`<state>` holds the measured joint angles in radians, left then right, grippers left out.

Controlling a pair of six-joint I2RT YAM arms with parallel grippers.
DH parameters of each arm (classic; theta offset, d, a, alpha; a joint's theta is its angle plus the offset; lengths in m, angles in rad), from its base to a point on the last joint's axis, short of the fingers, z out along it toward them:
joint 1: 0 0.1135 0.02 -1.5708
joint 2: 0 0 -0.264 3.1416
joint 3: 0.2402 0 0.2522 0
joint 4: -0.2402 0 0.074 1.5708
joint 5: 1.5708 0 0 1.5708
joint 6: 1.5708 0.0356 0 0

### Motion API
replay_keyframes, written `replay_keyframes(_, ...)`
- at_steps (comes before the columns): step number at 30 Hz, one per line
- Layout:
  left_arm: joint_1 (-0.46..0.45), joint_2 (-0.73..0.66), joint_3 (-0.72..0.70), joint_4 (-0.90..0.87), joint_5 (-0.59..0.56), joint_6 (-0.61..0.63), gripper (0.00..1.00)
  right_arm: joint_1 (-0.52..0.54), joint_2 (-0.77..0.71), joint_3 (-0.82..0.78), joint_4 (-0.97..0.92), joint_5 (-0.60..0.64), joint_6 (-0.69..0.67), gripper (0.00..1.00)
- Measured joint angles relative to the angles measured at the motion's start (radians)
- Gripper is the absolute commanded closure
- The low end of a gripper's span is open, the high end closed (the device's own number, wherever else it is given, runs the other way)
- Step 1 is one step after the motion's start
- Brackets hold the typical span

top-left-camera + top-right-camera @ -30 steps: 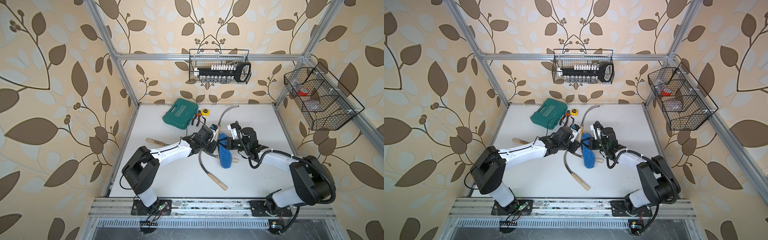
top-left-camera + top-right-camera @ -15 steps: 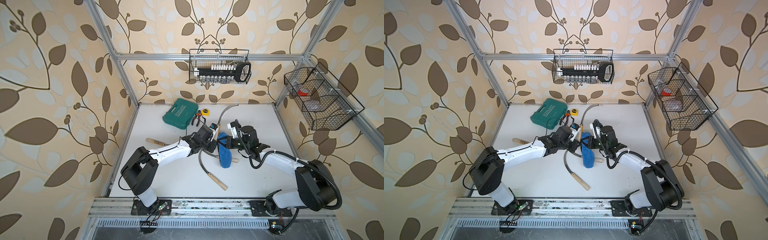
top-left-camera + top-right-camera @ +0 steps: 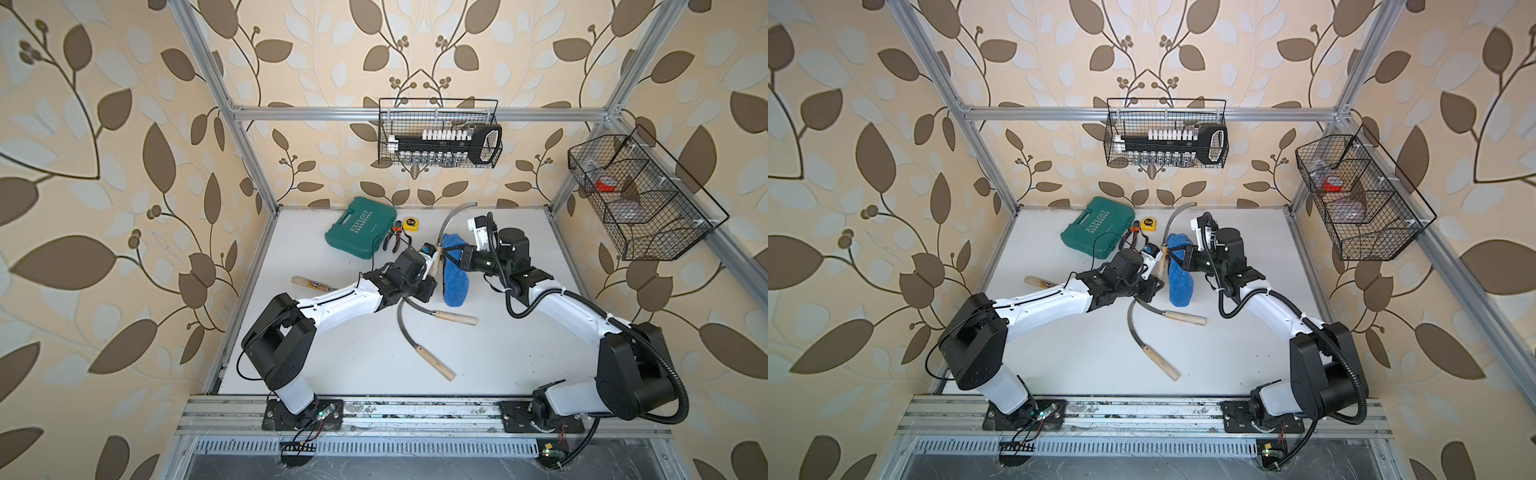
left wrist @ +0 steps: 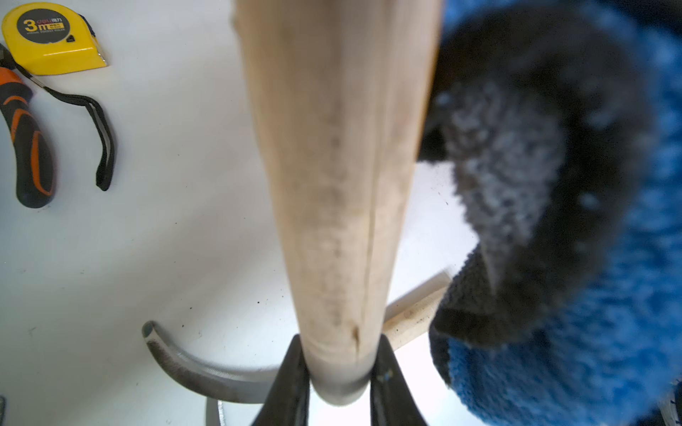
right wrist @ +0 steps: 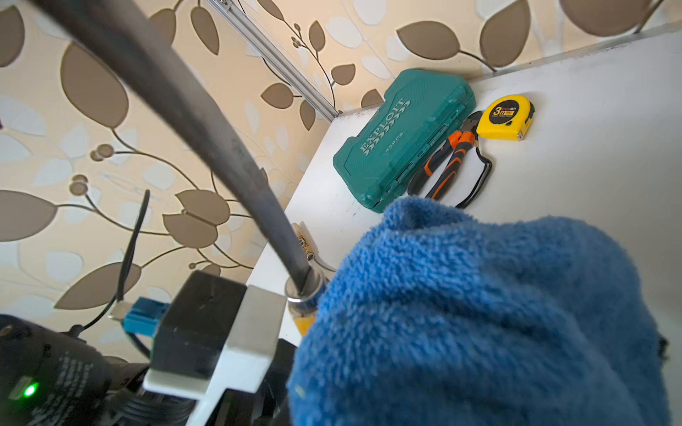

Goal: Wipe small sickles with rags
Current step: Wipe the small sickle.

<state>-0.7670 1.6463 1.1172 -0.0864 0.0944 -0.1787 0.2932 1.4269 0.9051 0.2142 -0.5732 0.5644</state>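
Wooden handle of your sickle (image 4: pixel 339 184) sat clamped in your left gripper (image 4: pixel 337 380); your right gripper (image 3: pixel 449 258) pinched the blue rag (image 3: pixel 455 286) (mid-frame in both top views).

Small sickles, four: pale round wooden handles, thin curved dark grey blades.
- Raised sickle (image 4: pixel 339 184): gripped near the handle's butt, blade arching upward.
- Second sickle (image 3: pixel 455 317) and third sickle (image 3: pixel 435 363): flat, mid-table, blades close together.
- Fourth sickle (image 3: pixel 309 282): flat; only its handle shows.

Blue rag (image 3: pixel 455 286): fluffy microfibre, bunched, hanging lengthwise just beside the raised sickle's handle.
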Motion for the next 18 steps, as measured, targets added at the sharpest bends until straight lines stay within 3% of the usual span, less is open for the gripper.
replay_keyframes(5, 0.0, 0.0, 0.0, 0.001, 0.009, -0.001, 1.0, -0.017, -0.005, -0.022, 0.033, -0.008, 0.013, 0.8)
replay_keyframes(11, 0.0, -0.005, -0.018, 0.014, 0.056, -0.006, 1.0, -0.121, -0.003, -0.114, 0.155, -0.064, 0.085, 0.82)
replay_keyframes(18, 0.0, -0.011, -0.034, 0.014, 0.09, -0.01, 1.0, -0.171, 0.167, -0.105, 0.388, -0.203, 0.224, 0.83)
